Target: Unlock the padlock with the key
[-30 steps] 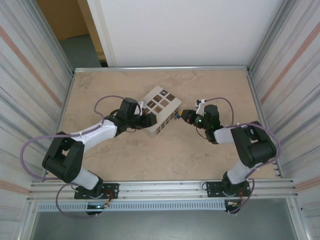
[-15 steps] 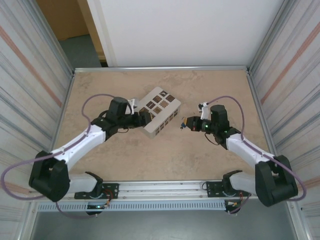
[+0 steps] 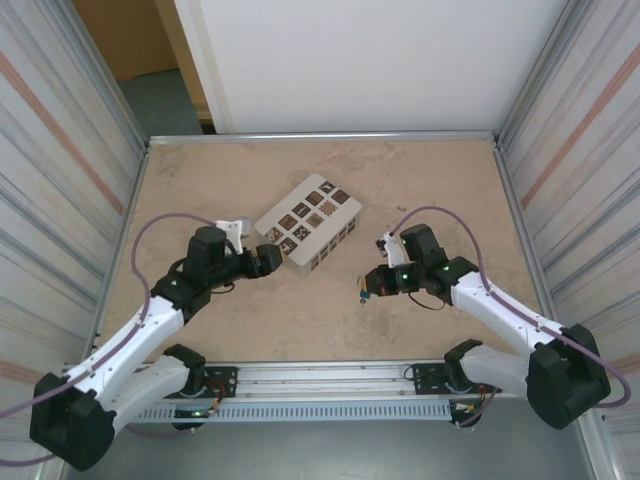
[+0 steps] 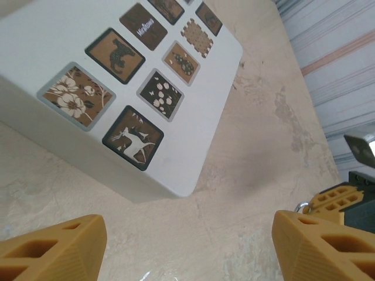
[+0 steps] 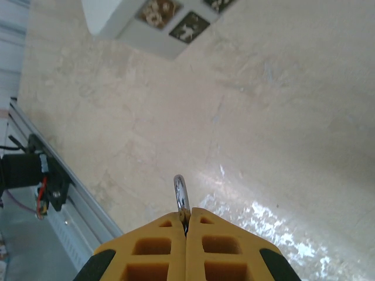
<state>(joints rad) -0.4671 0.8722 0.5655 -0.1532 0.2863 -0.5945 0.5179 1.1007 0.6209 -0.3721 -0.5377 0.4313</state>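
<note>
Right tool (image 5: 186,215) pinches padlock (image 5: 181,196) over beige table (image 3: 300,320), corrugated walls (image 3: 60,180) flanking.

I see the tiny blue-bodied padlock (image 3: 366,288) pinched between the closed fingers of the right gripper (image 5: 186,215). Its body is mostly hidden, and its small metallic shackle (image 5: 181,196) pokes out past the fingertips.

Shiny metal shackle (image 5: 181,196) — matt plastic pincer (image 5: 186,220)
</note>
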